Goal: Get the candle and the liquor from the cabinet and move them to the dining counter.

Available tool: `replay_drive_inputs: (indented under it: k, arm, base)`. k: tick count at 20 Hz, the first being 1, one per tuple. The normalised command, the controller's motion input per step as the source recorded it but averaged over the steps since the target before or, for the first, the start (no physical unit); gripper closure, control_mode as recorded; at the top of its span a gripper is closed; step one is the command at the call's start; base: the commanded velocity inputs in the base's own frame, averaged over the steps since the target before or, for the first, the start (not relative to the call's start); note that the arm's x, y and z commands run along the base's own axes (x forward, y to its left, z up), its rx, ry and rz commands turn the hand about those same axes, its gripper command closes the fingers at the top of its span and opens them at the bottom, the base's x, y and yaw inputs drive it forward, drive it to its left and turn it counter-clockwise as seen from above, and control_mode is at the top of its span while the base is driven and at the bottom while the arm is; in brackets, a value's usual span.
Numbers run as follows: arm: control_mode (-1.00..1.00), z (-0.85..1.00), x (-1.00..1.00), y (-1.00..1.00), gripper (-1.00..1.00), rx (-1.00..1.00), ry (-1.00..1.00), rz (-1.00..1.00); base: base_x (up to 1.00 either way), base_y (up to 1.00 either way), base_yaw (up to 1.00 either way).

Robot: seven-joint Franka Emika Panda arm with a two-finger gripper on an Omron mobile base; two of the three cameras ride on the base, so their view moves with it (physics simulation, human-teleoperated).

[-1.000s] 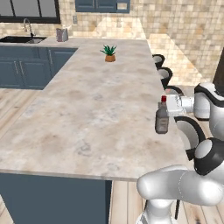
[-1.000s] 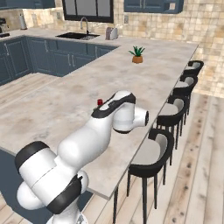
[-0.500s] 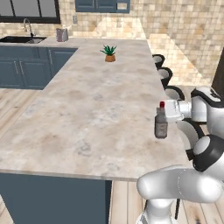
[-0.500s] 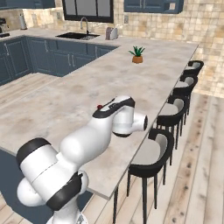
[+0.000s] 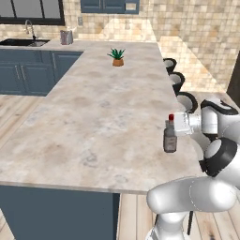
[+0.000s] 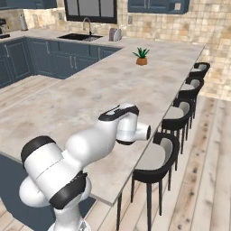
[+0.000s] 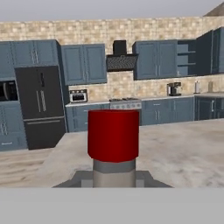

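Observation:
The liquor (image 5: 169, 138), a small dark bottle with a red cap, stands upright at the right edge of the dining counter (image 5: 93, 117). My gripper (image 5: 177, 125) is shut on its neck from the right. I cannot tell whether its base touches the stone or hangs just above it. In the hand view the red cap of the liquor (image 7: 113, 135) rises in the middle, with the dining counter (image 7: 183, 148) stretching behind it. Dark blue wall cabinets (image 7: 83, 63) line the far wall. The candle is out of view. In the right base view my arm hides the hand above the dining counter (image 6: 81, 99).
A small potted plant (image 5: 116, 57) (image 6: 141, 57) sits at the counter's far end. Black stools (image 6: 162, 153) (image 5: 180, 84) line its right side. A sink (image 5: 23, 42) and a lower counter run along the back left. A dark fridge (image 7: 41, 105) stands far off.
The gripper has lowered the bottle and carried it slightly left, closer to the counter top. The grip stays shut.

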Motion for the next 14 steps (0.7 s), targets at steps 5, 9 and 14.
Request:
replay_drive_inputs:
  k: [5, 9, 14]
  arm:
    - [-1.00, -0.23, 0.08, 0.00, 1.00, 0.04, 0.00, 0.02]
    - [-1.00, -0.28, 0.04, -0.06, 1.00, 0.05, -0.03, 0.05]
    - [-1.00, -0.31, 0.03, -0.05, 1.00, 0.04, -0.03, 0.05]
  base:
    - [0.00, 0.00, 0.00]
    - [0.00, 0.00, 0.00]
    - [0.00, 0.00, 0.00]
